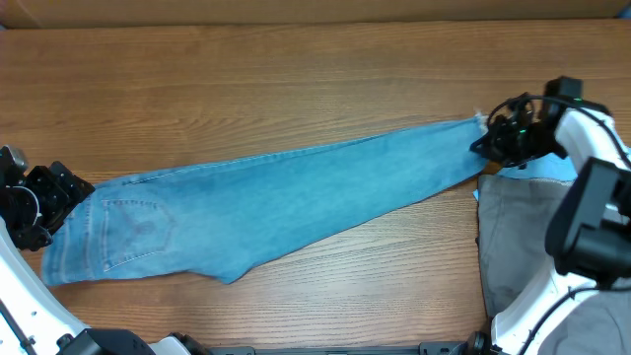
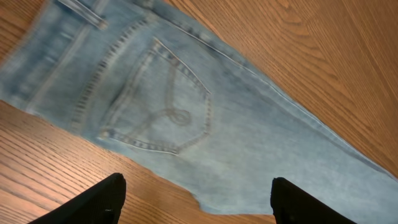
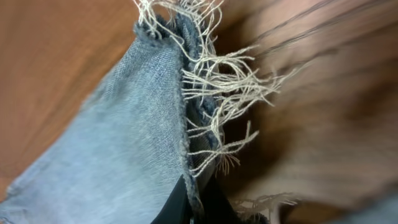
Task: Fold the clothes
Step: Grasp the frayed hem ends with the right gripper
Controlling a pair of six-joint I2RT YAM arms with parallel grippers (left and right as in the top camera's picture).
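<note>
A: Where do the jeans (image 1: 286, 202) lie?
B: Flat on the surface (image 1: 296, 79), their long axis running from the waist (image 1: 74, 251) at the left up to the frayed hem (image 3: 199, 81) at the right.
A: Which arm has them?
B: The right end effector (image 1: 485, 148) pinches that hem. The left end effector (image 1: 61, 202) hovers spread just beside the waist.

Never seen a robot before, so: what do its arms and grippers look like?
The left arm and right arm are smooth white shells with black joints. The left gripper and right gripper are black and blocky; thin black cables loop over the right one.
</note>
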